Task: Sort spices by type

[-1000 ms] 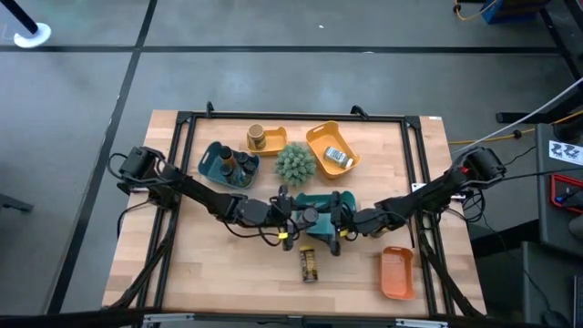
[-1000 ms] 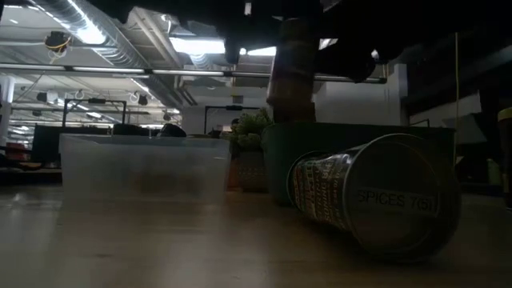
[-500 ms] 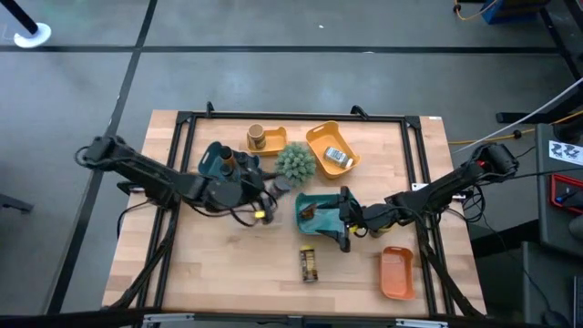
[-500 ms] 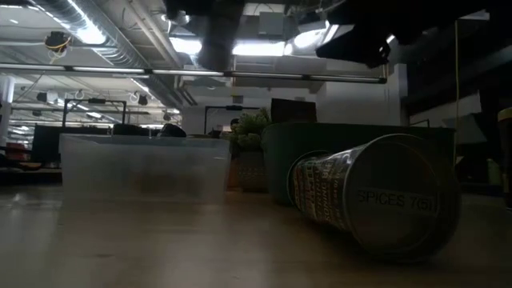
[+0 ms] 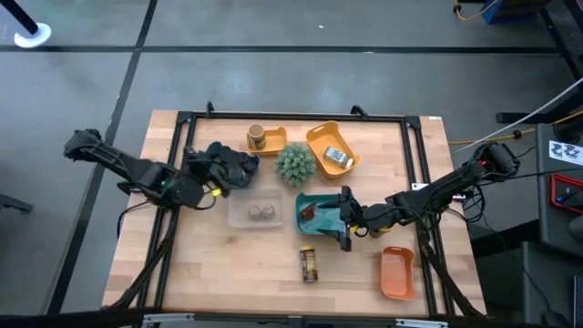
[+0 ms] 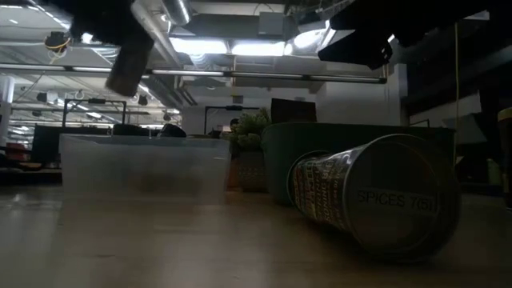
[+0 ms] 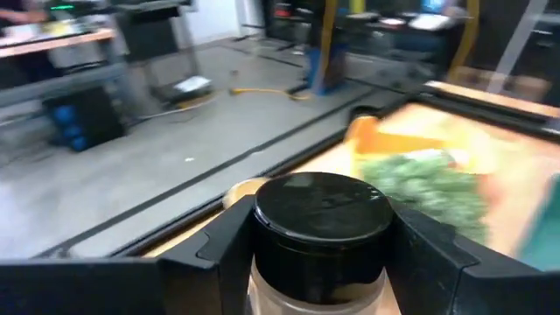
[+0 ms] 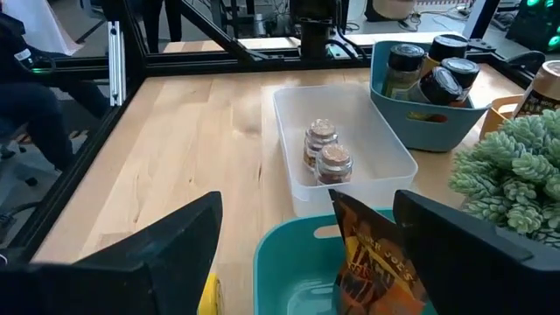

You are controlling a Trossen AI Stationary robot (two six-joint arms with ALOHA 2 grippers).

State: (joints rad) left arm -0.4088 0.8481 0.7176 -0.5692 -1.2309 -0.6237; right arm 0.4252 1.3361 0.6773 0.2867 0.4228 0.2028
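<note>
- My left gripper [image 7: 319,254] is clamped on a black-capped jar [image 7: 321,229], up over the blue tray [image 5: 217,162] at the table's left rear.
- My right gripper [image 5: 344,221] stands spread wide and empty at the green tray [image 8: 297,262], where an amber packet [image 8: 378,255] leans.
- Two small jars [image 8: 325,152] sit in the clear tray [image 8: 289,131].
- One tin [image 6: 376,202] lies on its side up front.

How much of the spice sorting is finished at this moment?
Done: two tins in the clear tray, dark-capped jars in the blue tray. In hand: the left tool grips a black-capped jar. Left: a jar lying on the table; the right tool is open.
</note>
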